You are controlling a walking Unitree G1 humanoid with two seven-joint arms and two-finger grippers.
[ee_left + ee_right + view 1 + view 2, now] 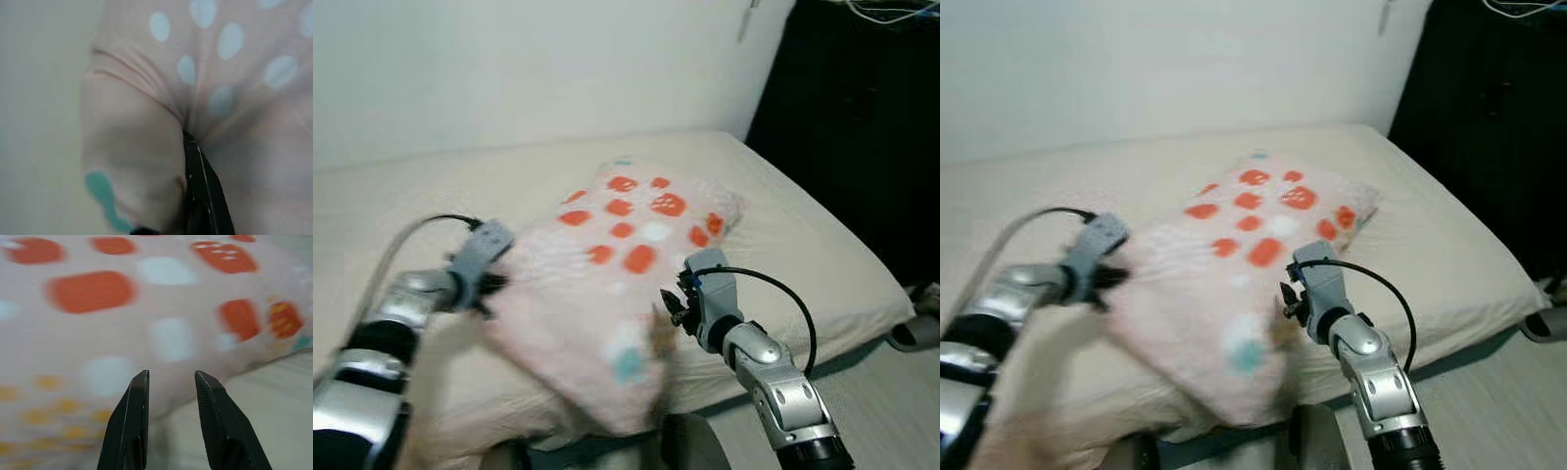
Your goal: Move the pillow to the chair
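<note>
From the left eye view, a pink pillow (612,284) with orange, white and teal spots lies on a bed (803,245) covered in a cream sheet, its near end hanging past the bed's front edge. The left gripper (492,284) presses into the pillow's left side, and the right gripper (672,305) sits against the pillow's right side near the front edge. A white wall (509,69) stands behind the bed, and a dark cabinet (862,117) rises on the right.

The right eye view shows the same scene, with the pillow between the two silver arms and a black cable looping from the right wrist.

In the left wrist view, one black finger (203,186) is buried in a fold of the pillow, pink cloth bunched on both sides of it. The second finger is hidden by the cloth, so the left gripper appears clamped on the fabric.

In the right wrist view, the two black fingers (134,421) stand a little apart with nothing between them. The pillow's spotted side lies just beyond their tips, and the cream sheet shows below it.
</note>
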